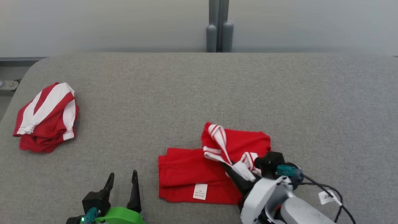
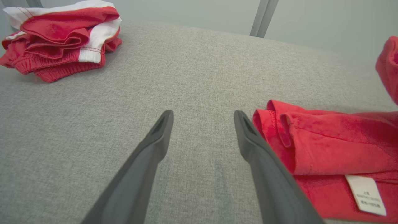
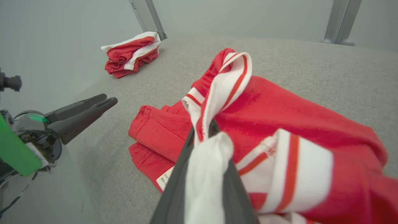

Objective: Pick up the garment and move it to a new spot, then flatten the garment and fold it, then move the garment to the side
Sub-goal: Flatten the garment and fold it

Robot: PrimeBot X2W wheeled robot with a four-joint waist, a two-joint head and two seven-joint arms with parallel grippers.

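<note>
- Here the garment point(image 1: 186, 168), a red one, lies near the front edge of the grey surface point(image 1: 199, 87), a bit right of the middle.
- It is partly folded and bunched. Its long side runs left to right across the surface, and its white label point(image 1: 200, 191) sits at the near edge.
- A white striped band point(image 1: 217, 140) stands up from the right half.
- The right tool point(image 1: 224, 165) is pinched shut on that band, with white cloth squeezed between its two dark fingers. It points away from the robot and a little left.
- The left tool point(image 1: 122, 174) is wide open with nothing in it, low over the bare surface.
- The garment lies to the right of the left tool, its left hem just beside that tool's right finger. The right arm is nearer, since it has hold of the cloth.
- I think the next move is to lay the banded end over to the left, onto the rest of the garment, and let go.
- Well apart, at the far left, sits a second red and white bundle point(image 1: 46, 116).
</note>
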